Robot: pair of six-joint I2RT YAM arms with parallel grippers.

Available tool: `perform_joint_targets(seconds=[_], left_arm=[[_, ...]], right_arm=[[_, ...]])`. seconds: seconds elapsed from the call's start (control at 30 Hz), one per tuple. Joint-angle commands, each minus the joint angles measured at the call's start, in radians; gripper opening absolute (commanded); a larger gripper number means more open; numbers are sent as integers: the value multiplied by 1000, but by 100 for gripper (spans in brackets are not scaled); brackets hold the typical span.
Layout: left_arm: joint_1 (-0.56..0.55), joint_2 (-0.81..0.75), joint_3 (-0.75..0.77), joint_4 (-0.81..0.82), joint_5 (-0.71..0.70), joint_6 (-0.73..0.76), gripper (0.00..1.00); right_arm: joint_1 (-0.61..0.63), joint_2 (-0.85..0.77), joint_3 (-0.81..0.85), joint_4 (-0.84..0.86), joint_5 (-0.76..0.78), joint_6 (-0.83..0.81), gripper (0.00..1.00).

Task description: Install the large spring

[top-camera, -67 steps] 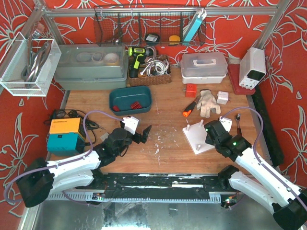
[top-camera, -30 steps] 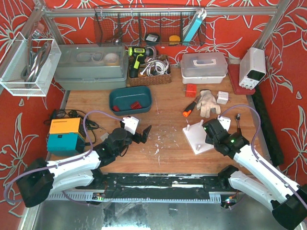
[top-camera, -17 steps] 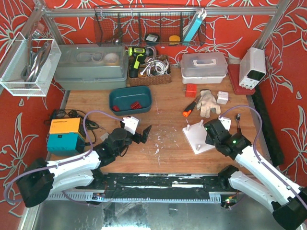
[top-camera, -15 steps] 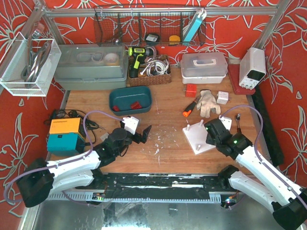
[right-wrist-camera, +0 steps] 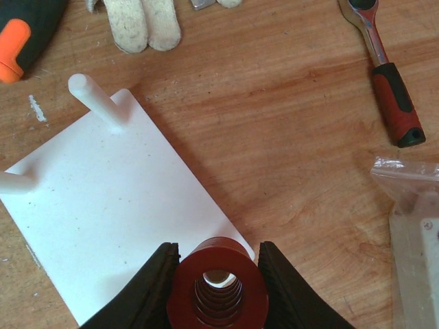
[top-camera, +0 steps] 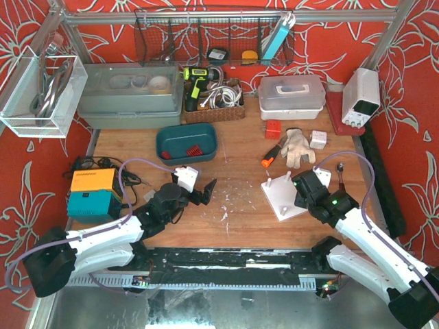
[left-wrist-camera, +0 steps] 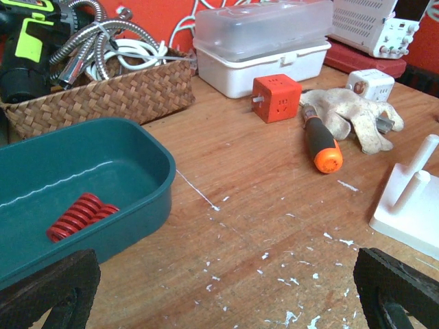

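With the spring (right-wrist-camera: 206, 264) clenched in the right gripper (right-wrist-camera: 217, 281) over the plate (right-wrist-camera: 123, 199), a peg (right-wrist-camera: 96, 99) could be missed or the plate shoved if the bore is misaligned.

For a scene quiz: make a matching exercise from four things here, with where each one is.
1 large spring
2 screwdriver
3 ratchet
4 drill

A in the basket
B by the bag
C in the right gripper
D beside the glove

Pairs: 1-C, 2-D, 3-B, 4-A.
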Motion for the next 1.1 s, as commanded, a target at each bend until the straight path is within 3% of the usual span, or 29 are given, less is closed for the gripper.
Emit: perform_joint_targets(seconds=[0.0, 0.3, 0.4, 0.47, 0.8, 0.9, 1.07], left_arm=[[-3, -15, -12, 26, 1, 6, 100], [-3, -13, -12, 27, 0, 6, 100], [-3, -13, -11, 27, 0, 6, 100], [-3, -14, -12, 27, -1, 6, 100], [-3, 1, -12, 27, -25, -1, 100], [-3, 3, 0, 8, -45, -45, 100], [33, 26, 117, -116, -101, -164, 100]], right_arm=[[-10, 18, -24, 24, 19, 10, 0], [-17, 36, -77, 96, -3, 38, 0], [-21, 53, -89, 108, -7, 45, 22], [-23, 59, -96, 119, -15, 44, 31], [-30, 6, -2, 28, 35, -13, 55], [-30, -42, 64, 53, -8, -132, 61], [-31, -24, 186, 128, -97, -322, 80]])
